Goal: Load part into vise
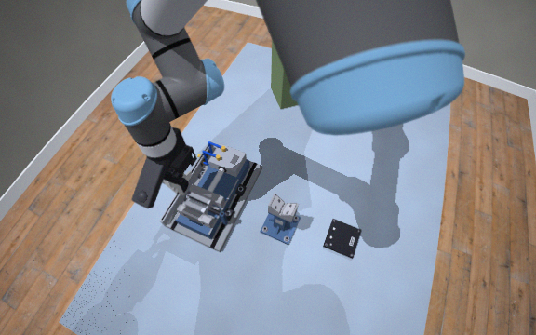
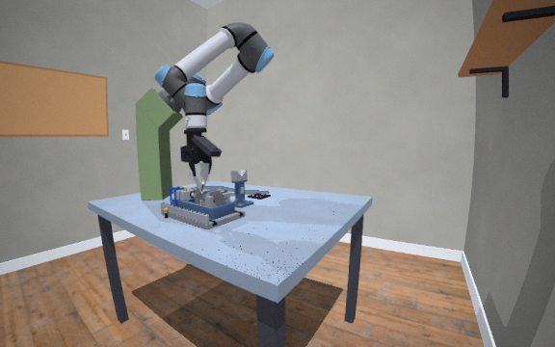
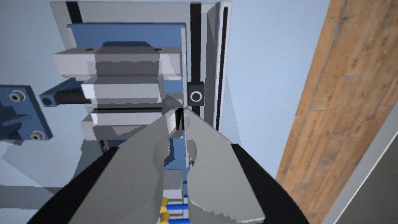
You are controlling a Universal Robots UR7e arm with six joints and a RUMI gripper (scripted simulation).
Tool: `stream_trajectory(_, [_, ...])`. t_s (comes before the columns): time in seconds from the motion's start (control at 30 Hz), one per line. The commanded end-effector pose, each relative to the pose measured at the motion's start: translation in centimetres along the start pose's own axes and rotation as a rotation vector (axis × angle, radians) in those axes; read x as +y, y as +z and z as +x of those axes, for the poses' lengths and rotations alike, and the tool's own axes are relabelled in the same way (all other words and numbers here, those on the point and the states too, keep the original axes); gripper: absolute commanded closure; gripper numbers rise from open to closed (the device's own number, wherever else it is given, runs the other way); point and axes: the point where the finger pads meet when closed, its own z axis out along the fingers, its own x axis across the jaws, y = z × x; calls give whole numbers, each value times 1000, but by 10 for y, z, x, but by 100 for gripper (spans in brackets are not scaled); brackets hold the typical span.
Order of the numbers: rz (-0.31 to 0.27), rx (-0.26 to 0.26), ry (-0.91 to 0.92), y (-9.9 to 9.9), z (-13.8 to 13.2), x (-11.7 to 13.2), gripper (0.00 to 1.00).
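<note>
My gripper [image 1: 184, 189] [image 2: 202, 188] [image 3: 181, 109] is shut and empty, its tips low at the vise's side opposite the work stop [image 3: 72, 97]. The grey part [image 1: 194, 207] [image 3: 122, 93] lies between the open jaws, long side along them. The fixed jaw [image 3: 75, 62] is right beside its long side; the wrist view shows no clear gap. The moving jaw [image 3: 125, 119] stands across a narrow dark gap. The part's far end is at the stop; contact cannot be told. The slot and the low bars cannot be made out clearly. The infeed plate [image 1: 342, 238] [image 2: 259, 196] bears no block.
The V-block [image 1: 283, 210] [image 2: 239, 176] stands empty on its blue base between the vise and the infeed plate. Blue air tubes [image 1: 211, 154] [image 3: 177, 207] rise by the cylinder. A side rail [image 3: 225, 65] runs along the vise near my fingers. A green column [image 2: 153, 149] stands behind.
</note>
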Motion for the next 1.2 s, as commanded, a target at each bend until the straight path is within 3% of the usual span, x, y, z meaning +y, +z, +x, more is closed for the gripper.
stream_trajectory(0.0, [1,1,0,0,0,0,100])
stream_trajectory(1.17, [1,1,0,7,0,0,100])
